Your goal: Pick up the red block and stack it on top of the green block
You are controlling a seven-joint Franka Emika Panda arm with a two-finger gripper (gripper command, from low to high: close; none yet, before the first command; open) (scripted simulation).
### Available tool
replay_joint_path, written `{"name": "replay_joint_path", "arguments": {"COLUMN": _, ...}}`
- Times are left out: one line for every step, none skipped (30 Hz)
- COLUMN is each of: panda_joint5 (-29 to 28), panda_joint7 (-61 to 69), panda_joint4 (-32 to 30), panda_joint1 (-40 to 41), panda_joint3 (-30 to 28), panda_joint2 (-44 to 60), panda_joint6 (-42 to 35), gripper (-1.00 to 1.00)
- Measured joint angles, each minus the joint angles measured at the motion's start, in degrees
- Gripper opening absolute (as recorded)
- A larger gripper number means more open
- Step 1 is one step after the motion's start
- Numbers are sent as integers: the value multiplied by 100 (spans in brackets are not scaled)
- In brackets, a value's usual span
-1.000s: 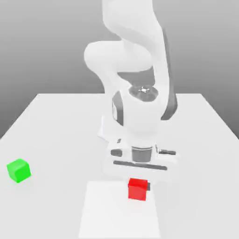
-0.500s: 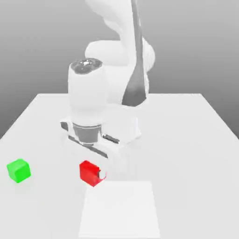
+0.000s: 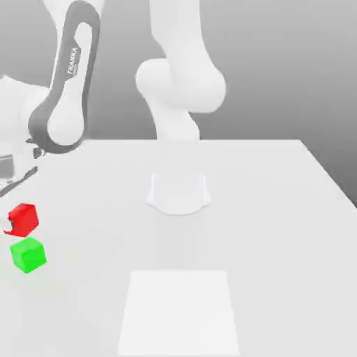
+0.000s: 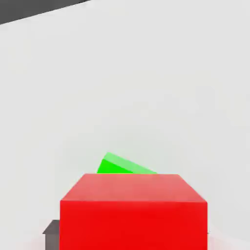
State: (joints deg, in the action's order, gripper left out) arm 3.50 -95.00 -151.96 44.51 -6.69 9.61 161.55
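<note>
Arm swung out to the exterior view's far left; the tool [image 3: 15,224] grasps the small matte bright-red cube [image 3: 23,219], held clear of the plain white worktop [image 3: 265,230]. The red cube hangs just above the small matte bright-green cube [image 3: 28,254], which sits on the worktop near its left edge. In the hand view, the red cube [image 4: 133,210] covers most of the green cube [image 4: 122,165].

— Where is the red block [image 3: 23,219]?
— At the exterior view's left edge, lifted off the white table [image 3: 279,209], directly above the green block [image 3: 28,254], not resting on it.
— And the arm [image 3: 66,90]?
— White, bending leftward.
</note>
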Motion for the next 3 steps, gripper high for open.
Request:
{"name": "replay_joint_path", "arguments": {"panda_joint5": 0, "panda_joint7": 0, "panda_joint4": 0, "panda_joint1": 0, "panda_joint3": 0, "panda_joint2": 0, "panda_joint6": 0, "gripper": 100}}
{"name": "replay_joint_path", "arguments": {"panda_joint5": 0, "panda_joint7": 0, "panda_joint4": 0, "panda_joint1": 0, "panda_joint3": 0, "panda_joint2": 0, "panda_joint6": 0, "gripper": 100}}
{"name": "replay_joint_path", "arguments": {"panda_joint5": 0, "panda_joint7": 0, "panda_joint4": 0, "panda_joint1": 0, "panda_joint3": 0, "panda_joint2": 0, "panda_joint6": 0, "gripper": 100}}
